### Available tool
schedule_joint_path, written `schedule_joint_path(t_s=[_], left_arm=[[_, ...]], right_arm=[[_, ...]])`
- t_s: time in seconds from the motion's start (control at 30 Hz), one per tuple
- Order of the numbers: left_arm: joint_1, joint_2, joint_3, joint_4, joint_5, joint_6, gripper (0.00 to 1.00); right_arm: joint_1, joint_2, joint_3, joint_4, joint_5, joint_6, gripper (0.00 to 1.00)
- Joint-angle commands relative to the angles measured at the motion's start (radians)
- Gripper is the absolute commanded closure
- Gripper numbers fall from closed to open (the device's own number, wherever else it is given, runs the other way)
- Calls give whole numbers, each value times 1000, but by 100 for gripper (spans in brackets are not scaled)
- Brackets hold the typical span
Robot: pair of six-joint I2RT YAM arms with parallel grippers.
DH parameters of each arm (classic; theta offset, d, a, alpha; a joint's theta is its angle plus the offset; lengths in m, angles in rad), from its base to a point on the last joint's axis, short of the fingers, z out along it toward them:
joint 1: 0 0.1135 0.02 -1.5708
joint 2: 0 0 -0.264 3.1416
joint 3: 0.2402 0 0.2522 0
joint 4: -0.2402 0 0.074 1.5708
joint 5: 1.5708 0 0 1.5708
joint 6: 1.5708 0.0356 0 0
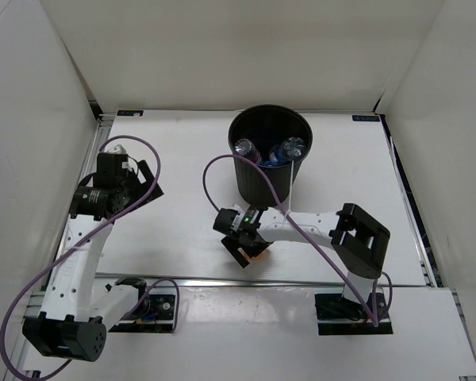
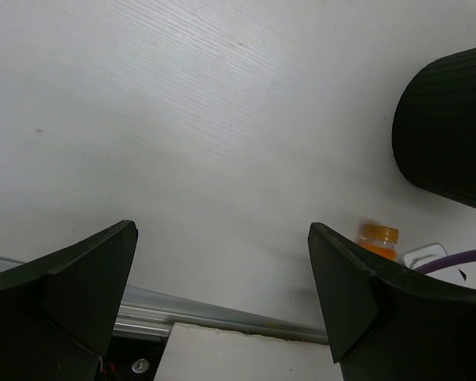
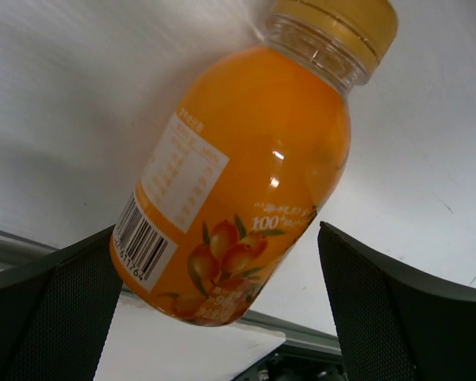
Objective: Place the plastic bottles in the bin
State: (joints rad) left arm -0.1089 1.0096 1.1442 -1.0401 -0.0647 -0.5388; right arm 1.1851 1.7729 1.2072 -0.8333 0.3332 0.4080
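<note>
The orange bottle (image 3: 238,182) sits on the table just in front of the bin (image 1: 270,159), on the arms' side. It looks stiff, glossy and probably full, so likely weighty and slippery, and is best gripped across the labelled middle, not the neck. The right gripper (image 3: 222,274) straddles it with jaws fully apart and no contact visible; the left gripper (image 2: 222,294), well left of the bin, gapes wide and empty.

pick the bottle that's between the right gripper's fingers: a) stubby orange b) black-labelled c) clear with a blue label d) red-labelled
a: the right wrist view shows the orange bottle filling the gap inside the open right gripper.
</note>
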Motion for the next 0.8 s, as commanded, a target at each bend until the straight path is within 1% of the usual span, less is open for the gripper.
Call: schedule_joint_path(t_s=[0.0,0.2,0.43,0.5,0.63,0.77], left_arm=[[-5,-39,-12,-18,9,13,0],[-14,-58,-23,-28,9,31,0],[-23,-69,-14,-46,-20,40,0],[-32,-78,-14,-55,-29,40,0],[-32,-91,-34,-64,-38,40,0],[-32,-109,-34,-75,-47,40,0]], right_arm=[[-19,-15,52,74,47,-11,0],[-68,69,106,74,-20,-20,0],[-78,88,97,108,-86,-64,0],[-78,88,97,117,-97,-64,0],[-87,63,97,140,-175,-107,0],[-87,-5,107,140,-175,-127,0]])
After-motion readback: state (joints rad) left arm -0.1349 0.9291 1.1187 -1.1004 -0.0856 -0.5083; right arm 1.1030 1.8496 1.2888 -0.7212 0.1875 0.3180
